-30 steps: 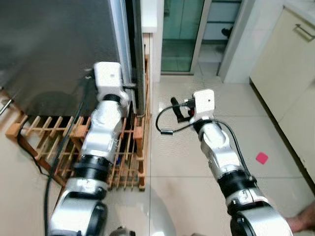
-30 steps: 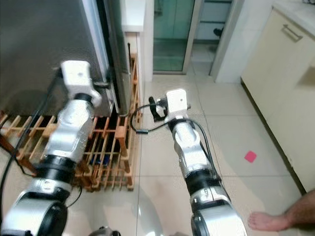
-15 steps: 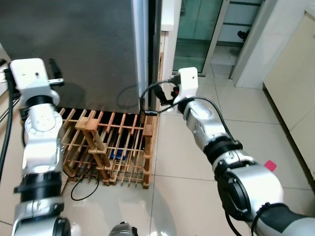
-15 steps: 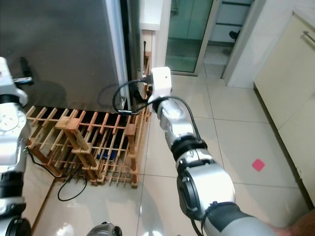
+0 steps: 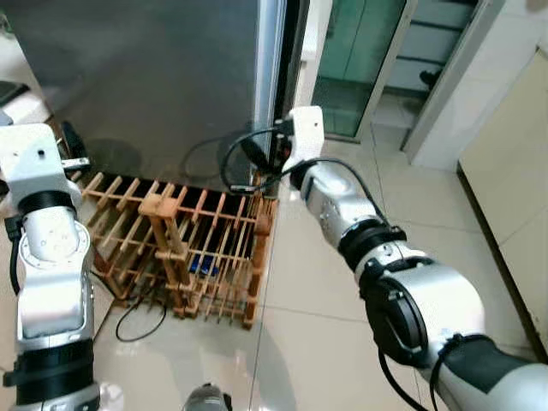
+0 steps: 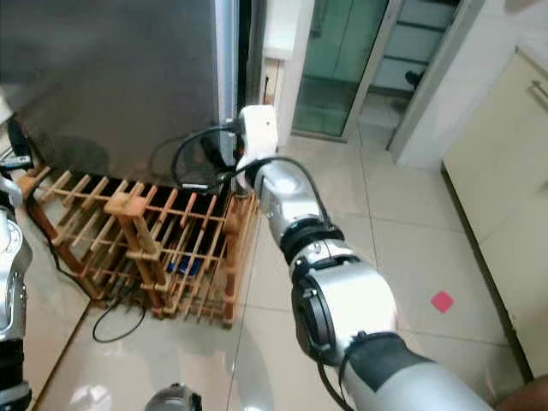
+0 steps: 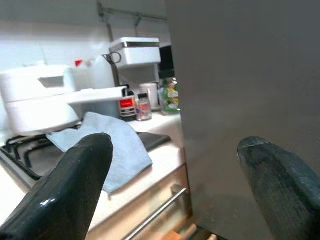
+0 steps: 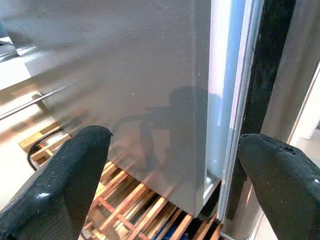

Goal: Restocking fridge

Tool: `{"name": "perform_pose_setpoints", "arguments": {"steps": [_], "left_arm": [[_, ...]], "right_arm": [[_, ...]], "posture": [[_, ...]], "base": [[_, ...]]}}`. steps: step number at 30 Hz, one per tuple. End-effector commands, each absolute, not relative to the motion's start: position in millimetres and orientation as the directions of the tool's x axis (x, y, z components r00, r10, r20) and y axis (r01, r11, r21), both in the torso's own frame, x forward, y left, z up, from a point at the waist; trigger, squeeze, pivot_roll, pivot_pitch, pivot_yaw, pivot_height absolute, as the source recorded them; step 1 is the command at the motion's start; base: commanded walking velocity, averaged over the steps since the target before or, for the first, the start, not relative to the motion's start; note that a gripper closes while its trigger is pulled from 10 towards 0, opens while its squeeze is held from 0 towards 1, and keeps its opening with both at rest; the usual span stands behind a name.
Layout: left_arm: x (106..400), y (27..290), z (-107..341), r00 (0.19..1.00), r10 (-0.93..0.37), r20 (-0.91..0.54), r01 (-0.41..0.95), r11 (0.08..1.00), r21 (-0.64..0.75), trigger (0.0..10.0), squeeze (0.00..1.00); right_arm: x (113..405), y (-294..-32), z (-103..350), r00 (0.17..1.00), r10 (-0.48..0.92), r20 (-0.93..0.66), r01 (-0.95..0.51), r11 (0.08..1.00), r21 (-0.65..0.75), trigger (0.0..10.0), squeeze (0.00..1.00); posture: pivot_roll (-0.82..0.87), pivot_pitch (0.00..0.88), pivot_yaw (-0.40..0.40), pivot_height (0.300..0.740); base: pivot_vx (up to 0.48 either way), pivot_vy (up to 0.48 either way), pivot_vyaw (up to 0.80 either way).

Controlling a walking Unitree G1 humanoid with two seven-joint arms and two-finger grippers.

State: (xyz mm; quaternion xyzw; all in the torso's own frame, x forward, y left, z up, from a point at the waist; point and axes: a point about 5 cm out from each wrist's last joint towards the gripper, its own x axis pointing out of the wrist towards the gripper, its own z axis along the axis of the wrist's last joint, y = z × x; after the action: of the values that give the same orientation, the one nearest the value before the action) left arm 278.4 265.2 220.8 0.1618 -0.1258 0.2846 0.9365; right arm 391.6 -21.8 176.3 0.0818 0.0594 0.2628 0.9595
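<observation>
The fridge (image 5: 154, 77) stands ahead with its grey steel door shut, above a low wooden wine rack (image 5: 188, 248). My right gripper (image 5: 264, 152) is held up close to the door's right edge (image 8: 230, 100), near its bottom corner. Its fingers (image 8: 65, 185) are spread open with nothing between them. My left gripper (image 7: 175, 170) is off to the left of the fridge, beside the door's left side. It is also open and empty, and its white wrist box (image 5: 34, 158) sits low on the left.
A blue item (image 5: 201, 267) lies inside the rack, with a black cable on the floor beside it. A glass door (image 5: 351, 60) is behind the fridge, cream cabinets (image 5: 514, 171) to the right. Left of the fridge is a counter with a grey cloth (image 7: 115, 145) and a white pot (image 7: 40, 95).
The view has swung left. My right gripper has come over from the open floor to the fridge door's right edge. My left gripper has left that edge and swung out to the left.
</observation>
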Motion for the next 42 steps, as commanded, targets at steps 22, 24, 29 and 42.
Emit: {"name": "perform_pose_setpoints", "arguments": {"steps": [22,24,29,42], "left_arm": [[276.3,250.6,218.6,0.859,0.429,0.279,-0.500,0.821,0.277,10.0,0.00],[279.9,238.9,215.8,0.897,0.357,0.260,-0.426,0.855,0.296,10.0,0.00],[284.3,195.1,187.7,0.988,0.089,0.125,-0.116,0.966,0.230,10.0,0.00],[323.9,138.0,167.4,0.992,-0.108,0.069,0.101,0.991,0.087,10.0,0.00]], "right_arm": [[411.1,-98.0,184.4,0.981,0.181,-0.071,-0.185,0.981,-0.059,10.0,0.00],[410.6,-98.6,185.1,0.982,0.184,-0.046,-0.186,0.982,-0.036,10.0,0.00],[396.0,-111.8,164.5,0.989,0.124,0.078,-0.118,0.990,-0.077,10.0,0.00],[320.5,-131.3,133.2,0.975,0.048,0.218,-0.031,0.996,-0.082,10.0,0.00]], "posture": [[0.31,0.041,-0.077,0.740],[0.31,0.036,-0.079,0.740],[0.20,0.023,-0.054,0.740],[-0.02,0.000,-0.007,0.740]], "base": [[0.000,0.000,0.00],[0.000,0.000,0.00],[0.000,0.000,0.00],[0.000,0.000,0.00]]}}
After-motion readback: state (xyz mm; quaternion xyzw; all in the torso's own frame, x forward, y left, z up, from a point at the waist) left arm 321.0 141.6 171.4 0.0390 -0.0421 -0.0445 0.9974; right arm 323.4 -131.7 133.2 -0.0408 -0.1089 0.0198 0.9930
